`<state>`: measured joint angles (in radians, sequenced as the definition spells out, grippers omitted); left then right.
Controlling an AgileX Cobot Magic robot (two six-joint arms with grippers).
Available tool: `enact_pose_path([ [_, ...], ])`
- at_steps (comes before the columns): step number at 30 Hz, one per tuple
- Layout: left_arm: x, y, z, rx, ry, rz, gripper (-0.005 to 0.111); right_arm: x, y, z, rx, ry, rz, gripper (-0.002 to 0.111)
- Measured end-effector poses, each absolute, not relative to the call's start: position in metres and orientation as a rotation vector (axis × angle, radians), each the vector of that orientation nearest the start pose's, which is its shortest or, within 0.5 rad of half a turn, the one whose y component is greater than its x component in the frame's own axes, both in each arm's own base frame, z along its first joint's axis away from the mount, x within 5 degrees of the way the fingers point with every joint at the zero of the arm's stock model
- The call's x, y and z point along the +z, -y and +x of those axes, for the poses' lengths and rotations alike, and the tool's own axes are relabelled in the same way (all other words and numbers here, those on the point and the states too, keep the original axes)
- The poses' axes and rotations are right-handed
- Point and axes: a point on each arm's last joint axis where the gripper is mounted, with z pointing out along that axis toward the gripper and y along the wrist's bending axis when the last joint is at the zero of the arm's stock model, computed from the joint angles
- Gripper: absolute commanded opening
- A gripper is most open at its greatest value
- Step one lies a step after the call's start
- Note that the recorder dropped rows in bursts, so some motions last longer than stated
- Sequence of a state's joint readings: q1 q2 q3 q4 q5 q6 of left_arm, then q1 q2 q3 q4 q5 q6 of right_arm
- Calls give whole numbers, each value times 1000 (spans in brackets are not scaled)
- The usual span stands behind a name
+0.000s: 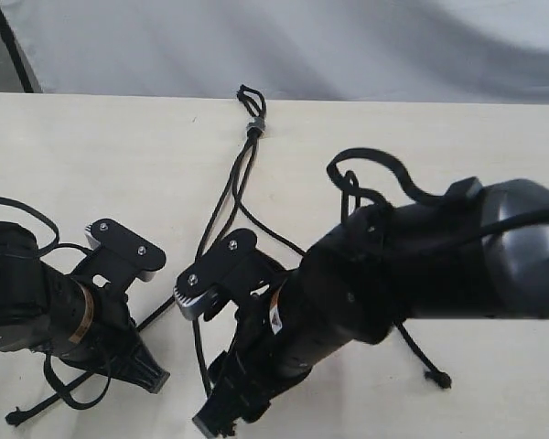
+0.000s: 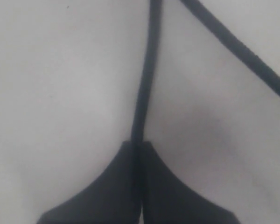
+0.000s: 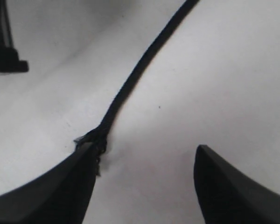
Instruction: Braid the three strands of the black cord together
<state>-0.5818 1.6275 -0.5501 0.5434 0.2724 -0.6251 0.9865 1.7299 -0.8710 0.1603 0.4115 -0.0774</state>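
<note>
left gripper [image 2: 139, 144] jaws pinched on one strand [image 2: 147, 70], probably tensioning it away from the grey band [image 1: 253, 127]; right gripper [image 3: 145, 149] jaws wide, frayed knot [image 3: 94, 138] at one finger, likely lining up a grab

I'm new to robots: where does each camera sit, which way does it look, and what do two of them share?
Exterior view: above the table, looking down on the black cord, left arm and right arm.
Left wrist view: on the left arm, looking tableward past the left fingers, shut on one strand.
Right wrist view: on the right arm, looking tableward between the open right fingers at a strand's frayed end.
Shared: both wrist views show strand and tabletop.
</note>
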Motion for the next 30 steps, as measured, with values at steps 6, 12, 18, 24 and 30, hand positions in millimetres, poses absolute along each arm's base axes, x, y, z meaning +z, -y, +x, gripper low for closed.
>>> enact_pose_path([
  [6, 120, 122, 208, 23, -2700, 625, 0, 141, -268, 150, 430, -2461, -1215, 59],
  [12, 120, 122, 208, 23, -2700, 625, 0, 140, -272, 140, 452, -2435, -1234, 59],
  [18, 120, 122, 208, 22, -2701, 623, 0, 128, -274, 141, 432, -2443, -1248, 45],
  [24, 119, 120, 205, 24, -2712, 621, 0, 122, -274, 141, 403, -2441, -1291, 1],
  [30, 119, 119, 202, 9, -2706, 620, 0, 141, -264, 135, 377, -2464, -1360, 1],
])
